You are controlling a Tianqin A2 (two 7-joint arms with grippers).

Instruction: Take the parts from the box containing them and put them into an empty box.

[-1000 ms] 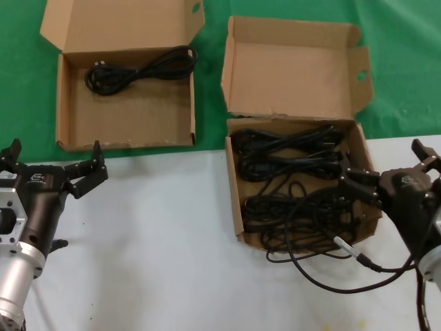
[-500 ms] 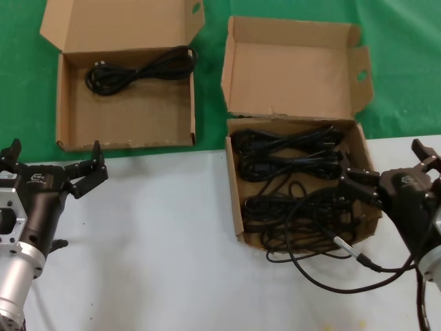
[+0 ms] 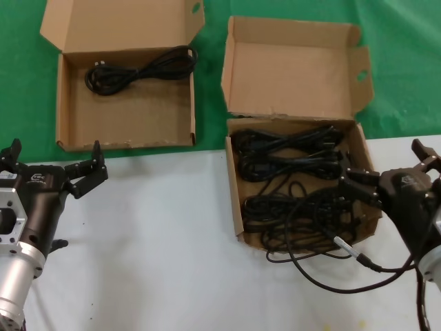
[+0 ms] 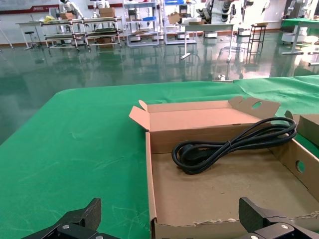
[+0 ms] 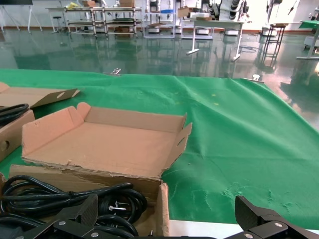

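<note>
So the right gripper [image 3: 360, 183] sits wide open at the near right edge of the squarish box [image 3: 234, 207], beside the tangled cables [image 3: 293, 179]. 1 cable [image 3: 138, 69] lies in the wide box [image 3: 65, 103] already. I'd go for 1 whole bundle mid-coil, since a loose loop [image 3: 324, 272] spills over the front wall. Left gripper [image 3: 52, 169] hangs open on the white table [image 3: 158, 248], idle.

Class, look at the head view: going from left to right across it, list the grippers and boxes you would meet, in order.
Left gripper → wide shallow box holding one coiled cable → squarish box full of cable bundles → right gripper.
</note>
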